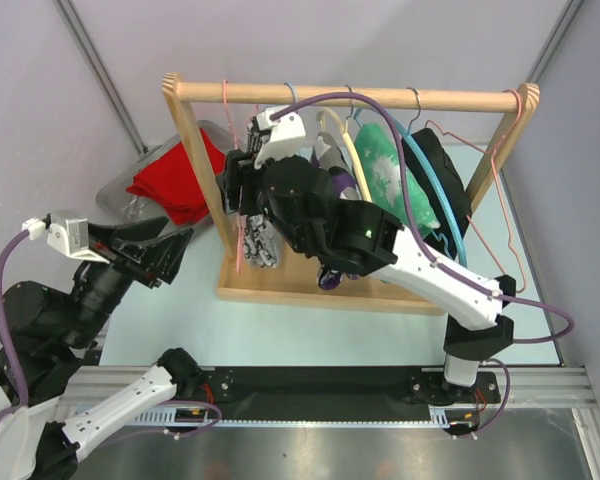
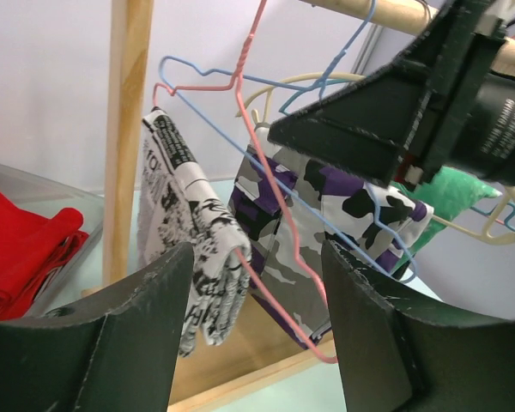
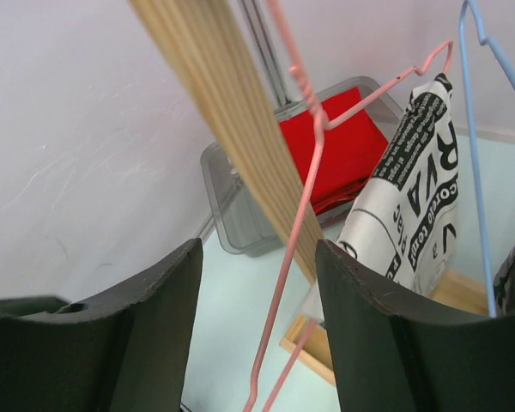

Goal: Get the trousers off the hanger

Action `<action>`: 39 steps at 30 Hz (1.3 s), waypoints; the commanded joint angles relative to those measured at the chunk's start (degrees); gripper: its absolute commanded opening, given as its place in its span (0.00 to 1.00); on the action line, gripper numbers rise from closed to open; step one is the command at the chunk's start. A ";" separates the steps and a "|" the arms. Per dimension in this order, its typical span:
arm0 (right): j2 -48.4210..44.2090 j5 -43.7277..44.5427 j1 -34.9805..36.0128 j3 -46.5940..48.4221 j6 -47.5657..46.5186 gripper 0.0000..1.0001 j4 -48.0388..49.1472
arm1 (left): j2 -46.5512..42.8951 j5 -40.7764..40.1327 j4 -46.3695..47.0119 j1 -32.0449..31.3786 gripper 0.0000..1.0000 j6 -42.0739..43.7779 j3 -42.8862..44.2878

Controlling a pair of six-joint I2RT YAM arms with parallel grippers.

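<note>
right hand (image 3: 257,249) wide open, pink hanger (image 3: 313,146) wire runs between its fingers, not gripped. Risk: closing here likely pinches wire only, so a pull could drag the hanger off the wooden rack (image 3: 232,112) or snag the blue hanger (image 3: 475,129) beside it. Printed trousers (image 3: 412,197) hang folded over the pink hanger, toward the bench's (image 1: 310,330) far-left corner. left hand (image 2: 257,249) also wide, aimed at the trousers, apart. Right arm reaches across the rack; left arm raised near the rack's left end
</note>
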 commanded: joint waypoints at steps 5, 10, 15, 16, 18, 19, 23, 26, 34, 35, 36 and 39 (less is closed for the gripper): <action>2.20 -3.54 -4.05 0.96 5.73 0.52 4.39 | -1.46 -1.46 -1.94 0.18 0.67 2.63 -0.17; 3.78 -3.37 -5.11 1.05 6.26 0.43 5.89 | -1.99 -0.94 -2.30 0.18 0.67 2.72 -0.34; 4.84 -3.81 -5.81 1.14 6.70 0.36 7.82 | -2.60 0.38 -2.21 0.18 0.68 2.54 -0.87; 4.93 -3.89 -5.90 1.22 6.70 0.35 8.43 | -2.69 0.38 -2.38 0.18 0.68 2.54 -0.87; 5.19 -3.98 -6.16 1.14 6.61 0.32 8.96 | -2.78 0.21 -2.56 0.18 0.68 2.81 -0.79; 5.37 -3.98 -6.25 1.14 6.53 0.29 9.49 | -2.95 0.12 -2.73 0.18 0.68 2.90 -0.78; 5.46 -3.89 -6.87 0.26 6.70 0.29 11.86 | -3.31 0.21 -3.18 0.27 0.68 3.07 -0.61; 5.81 -3.89 -7.04 -0.53 6.62 0.29 14.41 | -3.66 0.47 -3.53 0.18 0.68 2.99 -0.52; 6.51 -4.07 -7.48 -1.50 6.26 0.18 20.29 | -4.18 0.74 -5.37 0.18 0.68 3.07 -0.78; 6.43 -4.16 -7.48 -1.68 6.18 0.17 20.74 | -4.19 0.82 -5.55 0.18 0.68 3.07 -0.70; 6.34 -4.07 -7.48 -1.94 6.35 0.15 21.27 | -4.19 0.82 -5.72 0.18 0.68 3.07 -0.70; 5.99 -4.59 -7.57 -3.26 6.70 0.15 23.37 | -4.19 0.91 -6.07 0.18 0.68 2.99 -0.70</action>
